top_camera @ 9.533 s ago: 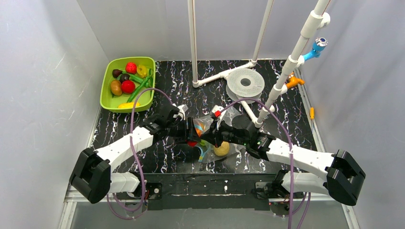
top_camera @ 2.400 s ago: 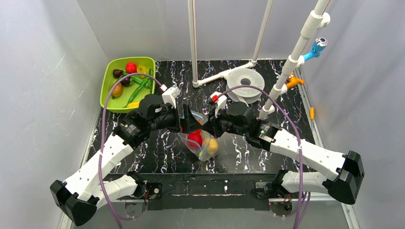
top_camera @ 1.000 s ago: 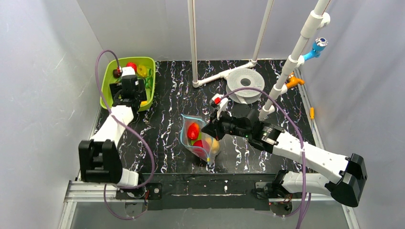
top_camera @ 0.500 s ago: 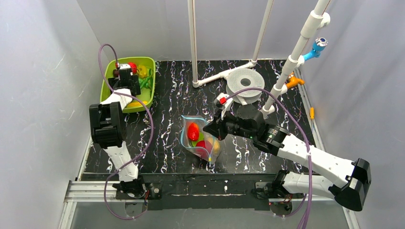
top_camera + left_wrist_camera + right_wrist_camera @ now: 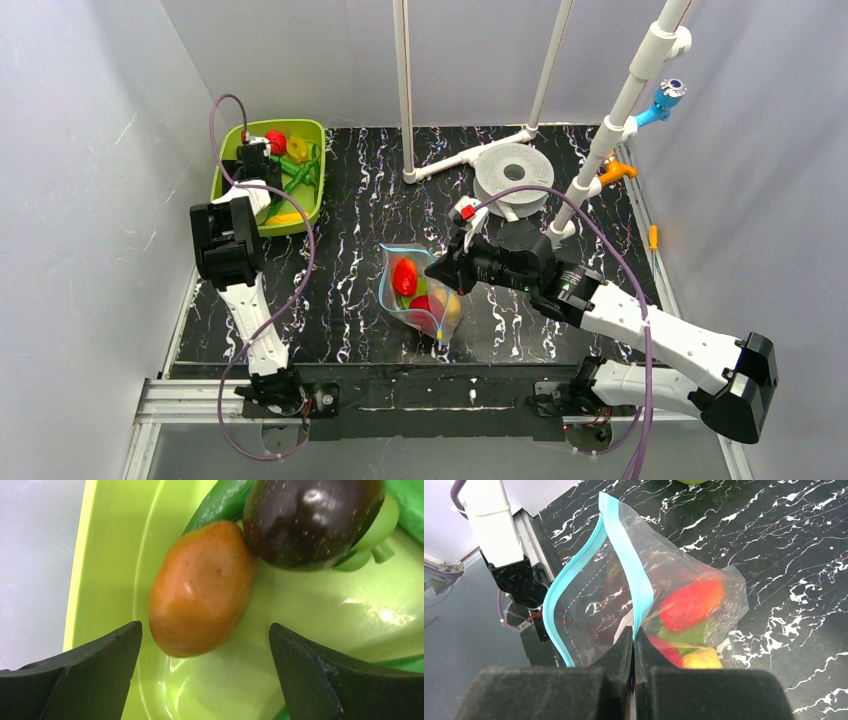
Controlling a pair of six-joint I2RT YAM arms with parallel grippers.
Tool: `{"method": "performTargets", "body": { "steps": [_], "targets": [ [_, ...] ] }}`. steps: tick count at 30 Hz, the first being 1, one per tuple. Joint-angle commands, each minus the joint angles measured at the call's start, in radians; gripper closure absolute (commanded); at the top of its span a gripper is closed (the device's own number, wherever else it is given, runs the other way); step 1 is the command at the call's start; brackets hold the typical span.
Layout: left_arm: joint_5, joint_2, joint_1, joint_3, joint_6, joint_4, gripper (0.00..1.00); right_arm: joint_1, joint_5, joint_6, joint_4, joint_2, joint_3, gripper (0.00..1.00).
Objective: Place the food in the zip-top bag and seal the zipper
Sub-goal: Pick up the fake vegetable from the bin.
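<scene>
The zip-top bag (image 5: 418,295) stands mid-table with its mouth gaping. Inside it lie a red pepper (image 5: 691,602), a yellow piece (image 5: 701,657) and some green food. My right gripper (image 5: 634,636) is shut on the right-hand strip of the light-blue zipper (image 5: 624,545); from above, this right gripper (image 5: 438,270) sits at the bag's right edge. My left gripper (image 5: 205,672) hangs open inside the lime-green tray (image 5: 300,615), its fingers either side of the lower end of an orange-brown food piece (image 5: 202,587) without touching it. A dark eggplant (image 5: 312,520) lies just beyond.
The green tray (image 5: 222,185) sits at the back left with several other food pieces. White pipe posts (image 5: 405,90) and a white spool (image 5: 513,172) stand at the back. Blue (image 5: 665,100) and orange (image 5: 615,170) fittings hang at the right. Grey walls close both sides.
My left arm has reached farther into the tray, its gripper shifting toward the back left corner. The right gripper has risen, drawing the bag upright.
</scene>
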Motion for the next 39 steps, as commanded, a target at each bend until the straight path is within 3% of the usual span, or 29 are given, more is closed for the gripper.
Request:
{"method": "performTargets", "body": {
  "steps": [1, 5, 8, 11, 14, 19, 26, 33, 39],
  "targets": [
    [-0.005, 0.019, -0.001, 0.09, 0.05, -0.008, 0.02, -0.003, -0.014, 0.009, 0.086, -0.008, -0.01, 0.99],
    [0.002, 0.054, 0.001, 0.13, 0.061, -0.029, 0.02, -0.003, -0.006, 0.006, 0.086, -0.003, -0.011, 0.99],
    [0.015, 0.058, 0.001, 0.135, 0.066, -0.032, 0.09, -0.003, -0.006, 0.006, 0.088, -0.002, -0.014, 0.99],
    [0.022, 0.055, 0.002, 0.133, 0.051, -0.041, 0.24, -0.003, -0.009, 0.009, 0.096, 0.003, -0.015, 0.99],
    [0.046, 0.048, 0.004, 0.152, 0.027, -0.081, 0.46, -0.002, -0.016, 0.011, 0.102, 0.004, -0.018, 0.99],
    [0.085, 0.023, 0.006, 0.186, -0.038, -0.171, 0.7, -0.002, -0.013, 0.012, 0.108, 0.004, -0.023, 0.99],
    [0.172, -0.093, 0.004, 0.111, -0.162, -0.227, 0.9, -0.002, -0.01, 0.013, 0.114, -0.002, -0.034, 0.99],
    [0.266, -0.325, 0.004, -0.079, -0.32, -0.208, 1.0, 0.002, 0.0, 0.013, 0.119, -0.013, -0.047, 0.99],
    [0.436, -0.581, 0.004, -0.237, -0.503, -0.21, 1.0, 0.005, 0.024, 0.012, 0.112, -0.008, -0.047, 0.99]
  ]
}}
